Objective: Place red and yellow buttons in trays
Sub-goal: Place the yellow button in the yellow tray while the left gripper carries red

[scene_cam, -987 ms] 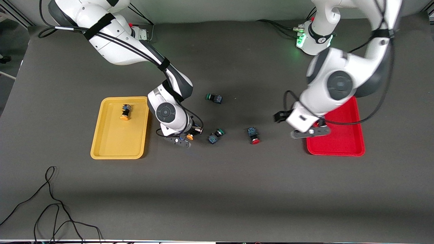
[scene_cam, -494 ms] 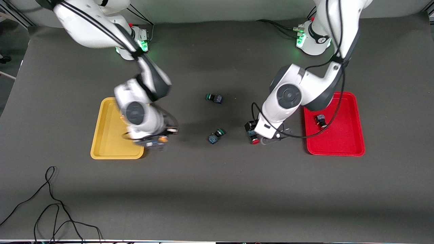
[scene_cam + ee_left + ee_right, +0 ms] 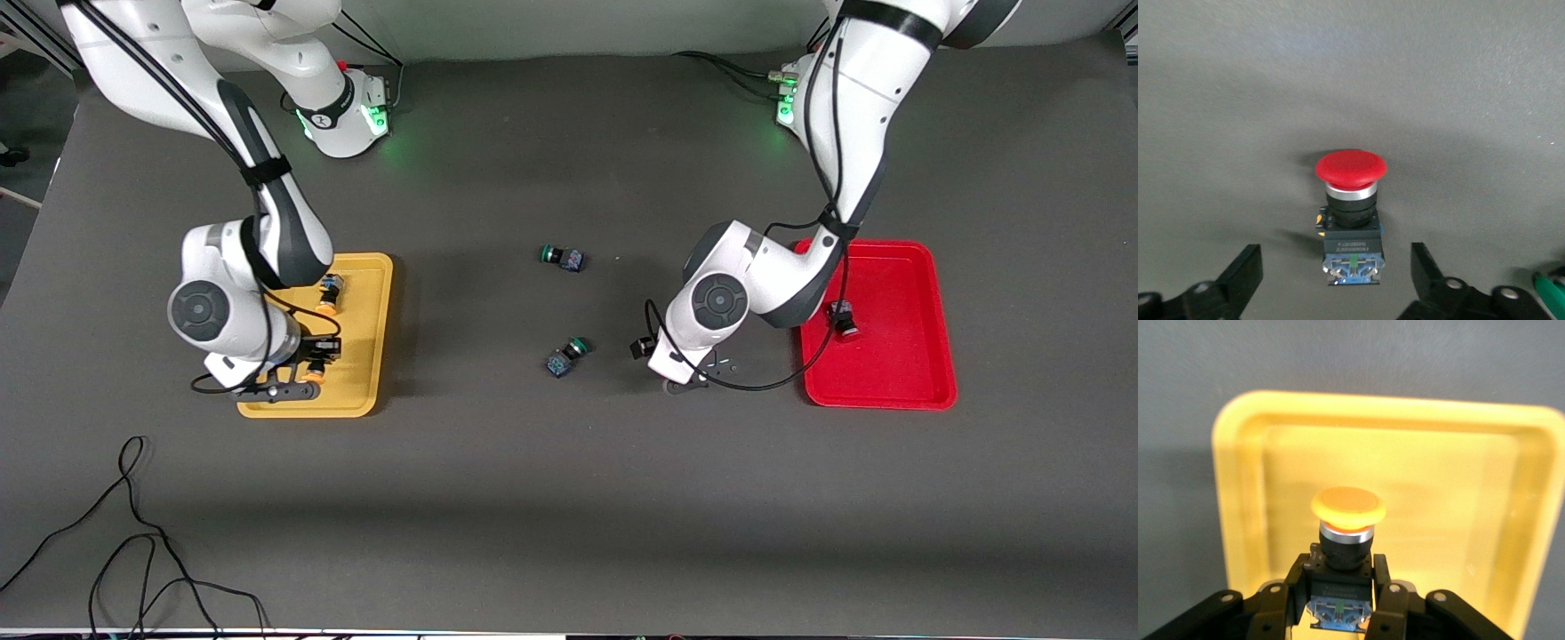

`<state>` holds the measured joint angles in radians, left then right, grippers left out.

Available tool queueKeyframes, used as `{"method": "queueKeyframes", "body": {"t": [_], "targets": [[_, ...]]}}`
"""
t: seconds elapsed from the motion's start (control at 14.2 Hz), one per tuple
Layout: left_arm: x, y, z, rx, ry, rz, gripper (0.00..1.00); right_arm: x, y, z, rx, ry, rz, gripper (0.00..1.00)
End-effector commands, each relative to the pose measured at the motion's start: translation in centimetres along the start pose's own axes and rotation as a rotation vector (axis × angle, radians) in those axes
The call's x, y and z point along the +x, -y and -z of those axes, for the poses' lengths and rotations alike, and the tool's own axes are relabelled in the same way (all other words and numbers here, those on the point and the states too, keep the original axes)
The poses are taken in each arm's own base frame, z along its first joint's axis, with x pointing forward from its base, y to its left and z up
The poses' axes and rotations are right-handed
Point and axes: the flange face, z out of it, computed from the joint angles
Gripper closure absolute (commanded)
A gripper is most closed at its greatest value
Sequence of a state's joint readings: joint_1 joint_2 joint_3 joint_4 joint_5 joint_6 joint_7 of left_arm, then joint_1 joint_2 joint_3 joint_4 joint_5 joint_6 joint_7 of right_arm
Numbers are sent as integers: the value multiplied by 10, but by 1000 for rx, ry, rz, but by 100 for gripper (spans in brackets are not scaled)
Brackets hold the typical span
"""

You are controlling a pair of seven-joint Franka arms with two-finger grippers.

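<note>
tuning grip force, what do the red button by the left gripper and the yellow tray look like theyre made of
Red button: the cap looks like smooth matte plastic with a soft sheen; the ring under it looks metallic and bright; the body is black, probably plastic.

Yellow tray: likely moulded plastic, glossy, with light streaks on its floor and rounded corners.

Left gripper is open around the button; right gripper holds a yellow button over the tray.

Right arm bent down from its base, right pincer [image 3: 298,380] held low and clamped on a yellow button [image 3: 1346,540], left arm folded downward mid-bench, left pincer [image 3: 1337,280] lowered with fingers [image 3: 1245,270] spread wide apart
</note>
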<state>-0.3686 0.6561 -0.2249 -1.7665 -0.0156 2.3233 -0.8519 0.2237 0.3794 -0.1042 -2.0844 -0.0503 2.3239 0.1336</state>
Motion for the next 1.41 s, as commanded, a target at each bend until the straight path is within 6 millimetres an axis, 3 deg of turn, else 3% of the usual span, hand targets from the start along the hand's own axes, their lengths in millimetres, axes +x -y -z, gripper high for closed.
{"method": "queueKeyframes", "body": {"t": [0.0,0.14,0.21,0.28,0.49,0.56,0.71,0.92,1.13,1.34], "targets": [[5,-11,0,9,-28,36,30,-3,-7,12,6,-21,-4,0],[6,-12,-1,23,-46,50,76,-10,-19,73,17,-29,-22,0],[6,-11,-1,24,-45,58,91,-13,-23,111,23,-36,-27,0],[7,-12,0,23,-46,60,98,-15,-26,144,26,-40,-30,0],[16,-16,32,23,-53,70,99,-22,-35,223,41,-94,-39,0],[21,-17,49,33,-47,70,99,-25,-41,245,48,-120,-51,0],[38,5,96,85,-4,62,99,-32,-56,280,93,-154,-86,0],[59,74,153,119,76,-51,99,-52,-65,325,140,-143,-97,0],[76,179,189,131,135,-176,99,-67,-79,347,148,-187,-52,0],[99,279,178,108,153,-302,99,-74,-92,346,169,-158,-23,0]]}}
